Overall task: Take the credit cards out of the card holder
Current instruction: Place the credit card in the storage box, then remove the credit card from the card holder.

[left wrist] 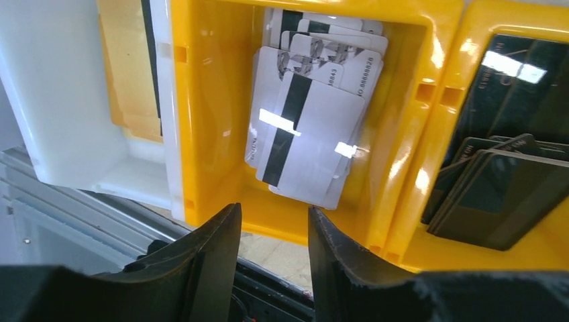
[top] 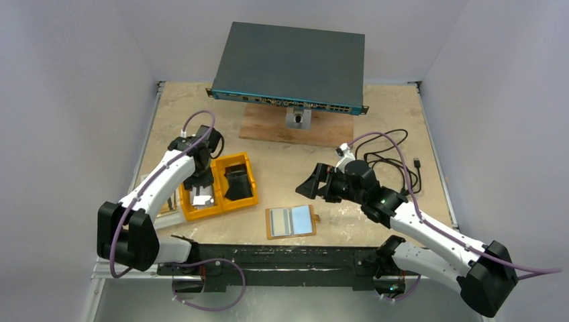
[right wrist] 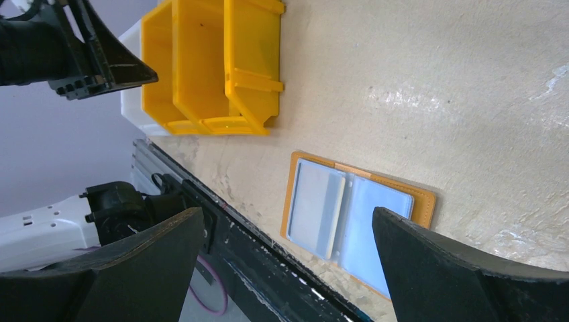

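The card holder (right wrist: 355, 221) lies open ahead of my right gripper (top: 315, 184), long axis across its wide, empty jaws; my left gripper (left wrist: 274, 225), part-open and empty, hangs farther off.

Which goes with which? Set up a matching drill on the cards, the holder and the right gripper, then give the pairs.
1. card holder
2. pale cards
3. dark cards
4. right gripper

a. in the right yellow bin
b. jaws wide apart, holding nothing
c. in the left yellow bin
d. lying open on the table

Pairs: 1-d, 2-c, 3-a, 4-b.
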You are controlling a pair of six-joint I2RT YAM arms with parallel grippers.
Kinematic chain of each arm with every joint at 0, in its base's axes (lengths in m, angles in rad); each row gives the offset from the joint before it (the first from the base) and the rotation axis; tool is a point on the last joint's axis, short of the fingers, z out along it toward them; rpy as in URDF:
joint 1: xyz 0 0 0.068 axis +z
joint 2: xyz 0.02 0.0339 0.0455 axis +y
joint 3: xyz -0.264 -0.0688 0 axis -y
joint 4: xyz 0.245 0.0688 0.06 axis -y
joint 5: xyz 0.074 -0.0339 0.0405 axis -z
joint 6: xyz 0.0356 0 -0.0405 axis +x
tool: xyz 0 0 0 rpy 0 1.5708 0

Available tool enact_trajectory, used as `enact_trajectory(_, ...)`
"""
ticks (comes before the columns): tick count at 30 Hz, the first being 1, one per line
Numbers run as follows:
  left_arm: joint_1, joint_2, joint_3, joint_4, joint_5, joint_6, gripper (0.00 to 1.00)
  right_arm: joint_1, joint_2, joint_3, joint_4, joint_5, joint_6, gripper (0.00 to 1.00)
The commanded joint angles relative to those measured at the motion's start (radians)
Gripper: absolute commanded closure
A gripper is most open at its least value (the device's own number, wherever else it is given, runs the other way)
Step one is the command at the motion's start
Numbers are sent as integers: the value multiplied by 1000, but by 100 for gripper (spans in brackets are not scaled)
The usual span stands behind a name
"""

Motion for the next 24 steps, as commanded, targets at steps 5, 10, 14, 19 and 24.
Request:
enact_trajectory(5,6,-180,-21,68,231,65,51,6,63,46,-23,12,-39,1)
enact_trajectory(10,6,-339,-106,196,512,78,39,72,120,78,-44,50,-41,1)
enact_trajectory(14,5,-415,-154,278,715,69,34,179,190,127,-70,155,-8,1)
enact_trajectory(19,5,-459,-205,347,904,41,33,269,304,179,-105,238,47,15)
enact_trajectory(24,5,-492,-269,435,1043,-20,33,368,417,234,-147,325,97,29)
